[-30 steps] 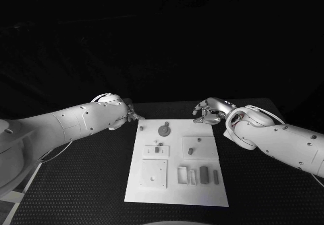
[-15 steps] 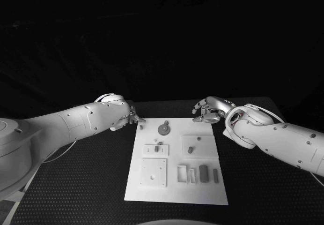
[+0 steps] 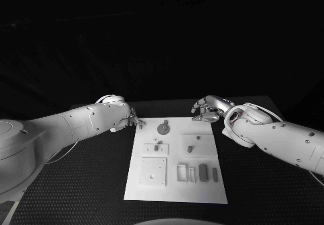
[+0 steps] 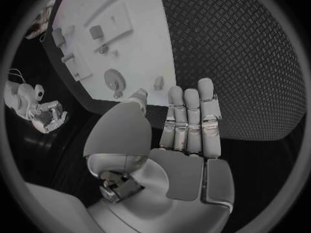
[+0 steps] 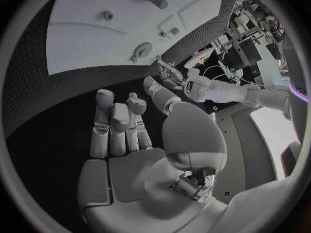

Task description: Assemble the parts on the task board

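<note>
The white task board (image 3: 177, 193) lies lengthwise in the middle of the black table. Small grey parts sit on it: a round disc (image 3: 164, 128) near the far end, a small peg (image 3: 142, 126) by the far left corner, and upright blocks (image 3: 203, 171) near the front right. My left hand (image 3: 132, 120) hovers at the board's far left corner, palm flat and fingers (image 4: 188, 119) straight, holding nothing. My right hand (image 3: 206, 112) hangs just beyond the far right corner, its fingers (image 5: 116, 127) slightly bent and empty. The disc (image 4: 115, 79) and peg (image 4: 158, 83) lie just ahead of the left fingertips.
Raised white square plates (image 3: 154, 171) and a slotted holder (image 3: 183, 174) stand on the board's near half. Black textured table surface (image 3: 81, 187) stretches on both sides of the board. My white forearms (image 3: 283, 140) reach over the table's left and right sides.
My left hand has eased a little closer to the board's far left corner. The right hand has barely moved, and the parts lie where they were.
</note>
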`<action>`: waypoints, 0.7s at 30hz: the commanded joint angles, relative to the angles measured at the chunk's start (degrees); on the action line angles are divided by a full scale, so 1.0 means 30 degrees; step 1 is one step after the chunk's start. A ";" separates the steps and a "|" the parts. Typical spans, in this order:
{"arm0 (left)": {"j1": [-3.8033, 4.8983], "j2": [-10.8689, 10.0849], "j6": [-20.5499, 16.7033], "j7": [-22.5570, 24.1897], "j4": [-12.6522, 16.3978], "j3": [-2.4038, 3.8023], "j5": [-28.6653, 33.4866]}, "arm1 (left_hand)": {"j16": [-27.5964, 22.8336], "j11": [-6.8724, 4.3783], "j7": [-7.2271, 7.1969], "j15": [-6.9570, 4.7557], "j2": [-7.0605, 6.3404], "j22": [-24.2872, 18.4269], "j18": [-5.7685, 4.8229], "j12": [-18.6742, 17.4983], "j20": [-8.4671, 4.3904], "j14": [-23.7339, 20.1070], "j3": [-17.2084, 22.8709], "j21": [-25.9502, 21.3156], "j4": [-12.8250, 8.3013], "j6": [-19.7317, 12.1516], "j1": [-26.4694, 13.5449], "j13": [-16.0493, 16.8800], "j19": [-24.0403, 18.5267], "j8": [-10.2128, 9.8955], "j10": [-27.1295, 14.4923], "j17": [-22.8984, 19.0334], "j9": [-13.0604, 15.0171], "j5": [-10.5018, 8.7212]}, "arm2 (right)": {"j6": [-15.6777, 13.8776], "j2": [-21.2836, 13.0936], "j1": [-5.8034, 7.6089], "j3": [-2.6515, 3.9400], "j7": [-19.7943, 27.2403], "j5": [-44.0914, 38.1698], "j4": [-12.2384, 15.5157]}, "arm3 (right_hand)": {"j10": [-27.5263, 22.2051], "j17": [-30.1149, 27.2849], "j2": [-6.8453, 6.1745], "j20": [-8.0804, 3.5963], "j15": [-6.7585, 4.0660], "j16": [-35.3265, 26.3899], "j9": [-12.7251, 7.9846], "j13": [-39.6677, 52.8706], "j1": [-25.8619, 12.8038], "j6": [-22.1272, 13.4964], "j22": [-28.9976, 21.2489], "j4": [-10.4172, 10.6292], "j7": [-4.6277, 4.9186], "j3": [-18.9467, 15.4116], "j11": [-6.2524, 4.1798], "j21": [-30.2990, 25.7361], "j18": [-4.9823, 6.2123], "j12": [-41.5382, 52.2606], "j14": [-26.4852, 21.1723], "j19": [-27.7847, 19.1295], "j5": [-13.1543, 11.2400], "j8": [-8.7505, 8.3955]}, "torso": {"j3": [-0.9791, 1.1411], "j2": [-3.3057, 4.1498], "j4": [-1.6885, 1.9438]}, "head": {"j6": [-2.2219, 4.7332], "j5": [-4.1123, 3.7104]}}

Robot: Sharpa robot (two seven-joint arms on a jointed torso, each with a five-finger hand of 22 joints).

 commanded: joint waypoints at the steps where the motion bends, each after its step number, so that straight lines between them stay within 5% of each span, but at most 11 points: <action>1: -0.0062 0.0064 0.0426 0.0333 -0.0057 0.0002 0.0353 | 0.0086 0.0038 0.0045 -0.0017 0.0196 0.0037 0.0487 0.0071 0.0112 -0.0092 -0.0139 -0.0119 0.0024 0.0043 0.0040 -0.0020 -0.0036 -0.0038 -0.0135 -0.0023 -0.0055 0.0107 | -0.0107 0.0030 0.0005 0.0013 0.0095 0.0017 0.0018 | -0.0045 0.0023 0.0149 -0.0067 0.0152 -0.0106 0.0028 -0.0022 0.0022 0.0048 0.0054 0.0018 0.0102 0.0000 0.0082 -0.0074 0.0313 -0.0018 -0.0005 0.0115 0.0032 -0.0034 | -0.0006 0.0006 0.0011 | -0.0036 -0.0005; 21: -0.0351 0.0536 0.0035 0.0793 -0.0513 -0.0001 0.0488 | 0.0124 0.0065 0.0075 -0.0009 0.0656 0.0147 0.0483 0.0113 0.0124 -0.0113 -0.0472 -0.0176 0.0013 -0.0023 0.0622 -0.0029 -0.0030 0.0005 -0.0164 -0.0040 -0.0277 0.0261 | -0.0162 0.0125 0.0005 0.0015 0.0108 0.0021 0.0017 | -0.0045 0.0026 0.0159 -0.0073 0.0148 -0.0102 0.0033 -0.0022 0.0046 0.0049 0.0059 0.0000 0.0098 0.0005 0.0078 -0.0076 0.0313 -0.0011 -0.0001 0.0118 0.0032 -0.0035 | -0.0005 -0.0016 0.0024 | -0.0084 -0.0032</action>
